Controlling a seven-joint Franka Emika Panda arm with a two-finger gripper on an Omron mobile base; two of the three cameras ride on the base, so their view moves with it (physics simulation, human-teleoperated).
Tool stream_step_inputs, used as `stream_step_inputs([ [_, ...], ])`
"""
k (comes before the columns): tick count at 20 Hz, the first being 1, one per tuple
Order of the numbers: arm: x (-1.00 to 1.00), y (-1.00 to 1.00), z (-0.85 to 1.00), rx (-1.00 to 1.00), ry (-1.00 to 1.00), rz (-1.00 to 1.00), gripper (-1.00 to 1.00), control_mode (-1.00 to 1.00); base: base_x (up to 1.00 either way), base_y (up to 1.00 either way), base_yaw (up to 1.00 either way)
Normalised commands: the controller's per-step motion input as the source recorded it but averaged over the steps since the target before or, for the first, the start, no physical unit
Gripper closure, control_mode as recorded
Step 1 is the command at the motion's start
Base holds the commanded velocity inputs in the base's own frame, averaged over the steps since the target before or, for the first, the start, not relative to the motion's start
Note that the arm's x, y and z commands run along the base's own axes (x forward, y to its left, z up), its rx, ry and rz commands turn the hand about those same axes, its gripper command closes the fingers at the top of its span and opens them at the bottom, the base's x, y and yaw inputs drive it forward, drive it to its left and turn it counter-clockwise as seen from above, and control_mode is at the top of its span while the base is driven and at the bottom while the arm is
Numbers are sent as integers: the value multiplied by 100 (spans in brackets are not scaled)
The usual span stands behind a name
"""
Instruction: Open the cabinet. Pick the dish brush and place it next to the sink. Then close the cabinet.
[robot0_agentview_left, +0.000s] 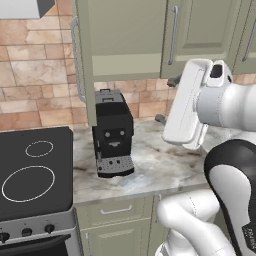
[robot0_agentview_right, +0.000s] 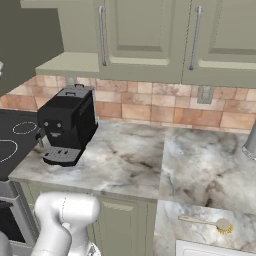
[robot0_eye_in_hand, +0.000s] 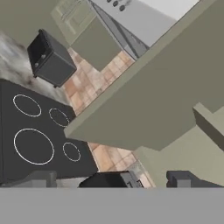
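Coffee machine (robot0_agentview_right: 65, 125) on marble counter (robot0_agentview_right: 135, 160) | cabinet (robot0_agentview_right: 145, 40) above it, left door swung open | dish brush (robot0_agentview_right: 207, 222) far right of coffee machine, by sink (robot0_agentview_right: 215, 248)

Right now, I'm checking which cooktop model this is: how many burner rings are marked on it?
4. In the hand view, two large rings each have one of the two small ones beside them. The cooktop is cut off at the view's bottom, so another could be hidden.

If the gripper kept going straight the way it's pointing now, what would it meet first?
Most likely the open cabinet door. In the hand view the open gripper looks straight at the door's broad panel, with the stove and tiled wall further behind. Depth is hard to judge, so this is a best estimate.
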Motion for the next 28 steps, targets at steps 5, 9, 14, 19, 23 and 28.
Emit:
stream_step_inputs([
  [5,-7,36,2,-7,-1,9,-100,-100,0,0,0],
  [9,-15,17,9,-5,0,5,-100,-100,0,0,0],
  [14,-19,20,1,-8,0,6,-100,-100,0,0,0],
  [19,-24,19,0,-11,-2,5,-100,-100,0,0,0],
  [23,-16,27,0,-8,-2,1,-100,-100,0,0,0],
  [28,-13,32,2,-2,0,0,-100,-100,0,0,0],
])
